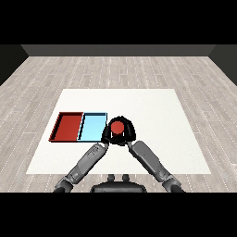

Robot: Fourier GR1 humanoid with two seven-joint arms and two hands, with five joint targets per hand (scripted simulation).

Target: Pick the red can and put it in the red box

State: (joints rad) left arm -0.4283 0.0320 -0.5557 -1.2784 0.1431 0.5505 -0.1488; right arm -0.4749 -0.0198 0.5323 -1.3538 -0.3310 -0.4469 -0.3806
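Observation:
The red can [117,128] stands upright on the white table [157,115], just right of the light blue tray [92,127]. My right hand [130,133] is curled round the can, its fingers arching over the far side. My left hand [105,135] sits close against the can's left side, at the blue tray's near right corner. The red tray [67,126] lies left of the blue one, with nothing in it.
The two trays lie side by side, touching, on the table's left half. Both forearms come in from below and meet at the can. Open table surface extends right of and beyond the can.

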